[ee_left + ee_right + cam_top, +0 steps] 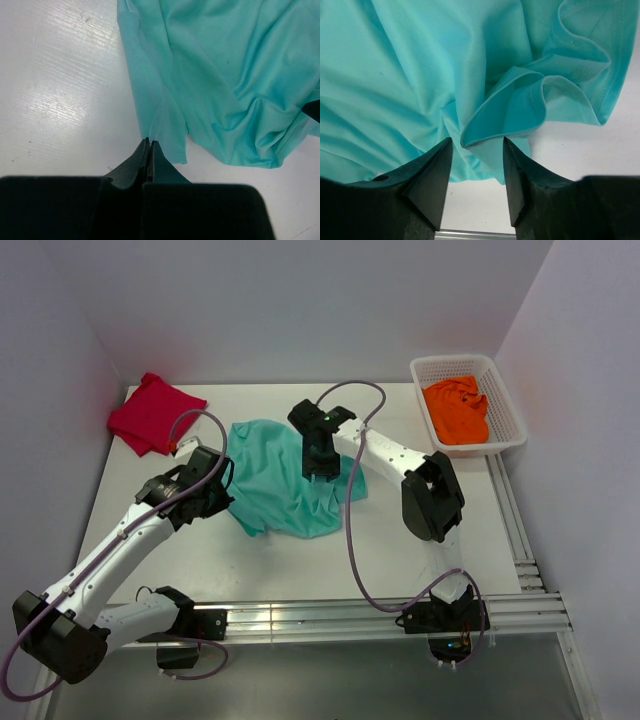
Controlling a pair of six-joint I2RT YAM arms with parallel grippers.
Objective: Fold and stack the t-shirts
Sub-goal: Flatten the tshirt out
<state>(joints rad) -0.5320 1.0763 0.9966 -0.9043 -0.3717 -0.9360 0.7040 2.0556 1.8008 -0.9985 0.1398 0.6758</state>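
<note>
The teal-green t-shirt (285, 485) lies crumpled in the middle of the table. My left gripper (222, 492) is at its left edge. In the left wrist view the gripper (149, 141) is shut, its tips pinching the shirt's (225, 75) edge corner. My right gripper (322, 472) hovers over the shirt's right part. In the right wrist view it (476, 145) is open, with a raised fold of the shirt (420, 65) between its fingers. The crimson-red t-shirt (152, 412) lies folded at the far left. The orange t-shirt (457, 410) lies bunched in the basket.
The white mesh basket (452, 361) stands at the far right corner. Grey walls close in the table on the left, back and right. A metal rail (330, 618) runs along the near edge. Cables loop from both arms.
</note>
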